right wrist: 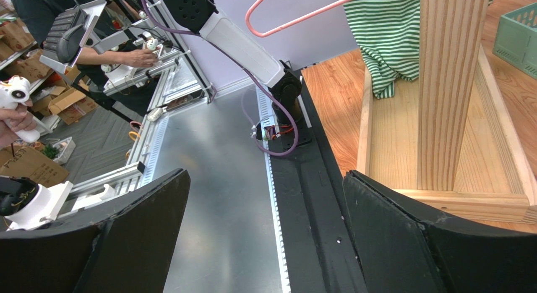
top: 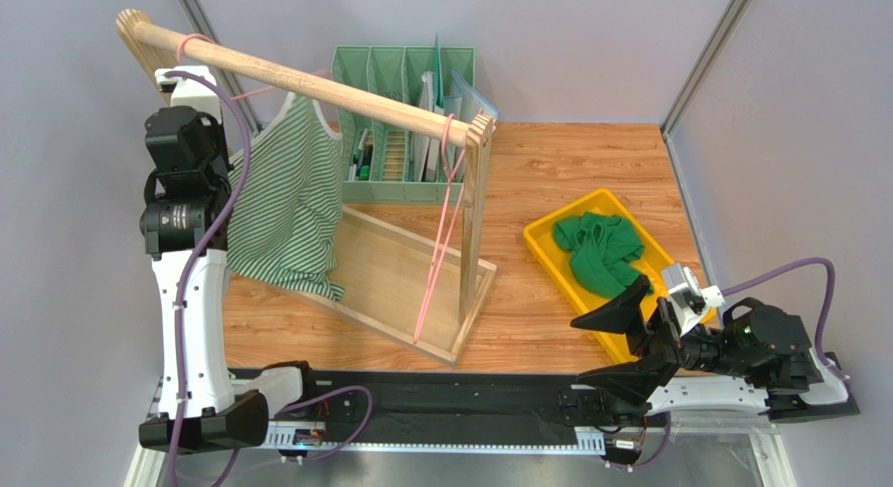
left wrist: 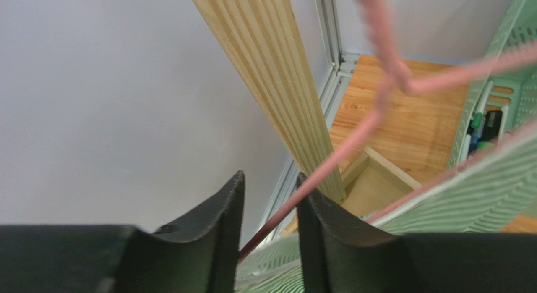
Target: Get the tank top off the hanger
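Left fingers (left wrist: 214, 224) straddle hanger (left wrist: 343, 148) wire, gap showing, unclamped, likely to steady it for tank top (top: 288, 210) pull; right fingers (right wrist: 403, 230) spread wide

The left arm (top: 194, 320) and right arm (top: 755, 341) have white links, black joints, purple cables (top: 247, 142) and curved matte-black jaws.

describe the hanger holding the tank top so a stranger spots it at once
Find the wooden rail over the table's left side. Two pink hangers hook over it; yours is the hanger at the rail's far-left end. Unlike the bare hanger by the right post, it carries the green-striped tank top.
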Robot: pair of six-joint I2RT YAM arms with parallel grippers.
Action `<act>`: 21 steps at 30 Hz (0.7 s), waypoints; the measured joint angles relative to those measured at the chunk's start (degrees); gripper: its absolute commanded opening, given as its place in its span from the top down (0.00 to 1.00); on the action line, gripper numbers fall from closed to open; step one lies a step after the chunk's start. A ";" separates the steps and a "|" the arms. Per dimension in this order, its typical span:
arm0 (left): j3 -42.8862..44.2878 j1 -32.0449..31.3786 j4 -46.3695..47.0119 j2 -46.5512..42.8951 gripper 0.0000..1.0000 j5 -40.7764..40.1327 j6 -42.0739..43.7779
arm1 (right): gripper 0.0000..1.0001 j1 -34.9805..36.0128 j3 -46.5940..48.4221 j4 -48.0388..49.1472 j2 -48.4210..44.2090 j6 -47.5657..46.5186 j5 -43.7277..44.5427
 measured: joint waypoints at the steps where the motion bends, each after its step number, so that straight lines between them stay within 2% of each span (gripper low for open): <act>1: 0.00 -0.02 -0.42 -0.17 0.70 0.50 -0.15 | 0.00 0.00 0.00 0.00 0.02 -0.02 0.00; 2: 0.00 -0.02 -1.05 -0.33 0.75 1.07 -0.52 | 0.00 0.00 0.00 0.00 0.04 -0.07 0.00; 7: 0.11 0.00 -3.65 -0.50 0.77 6.12 -3.61 | 0.00 0.00 0.00 0.00 0.11 -0.17 0.04; 15: 0.13 0.00 -8.22 -1.31 0.89 13.35 -9.22 | 0.00 0.00 0.00 0.02 0.52 -0.20 0.26; 18: 0.17 0.00 -8.52 -1.90 0.89 14.34 -10.64 | 0.00 0.00 0.00 0.02 1.27 -0.17 0.31; 21: 1.62 0.00 -9.75 -2.08 0.80 14.84 -11.87 | 0.00 0.00 0.00 0.02 1.77 -0.17 0.42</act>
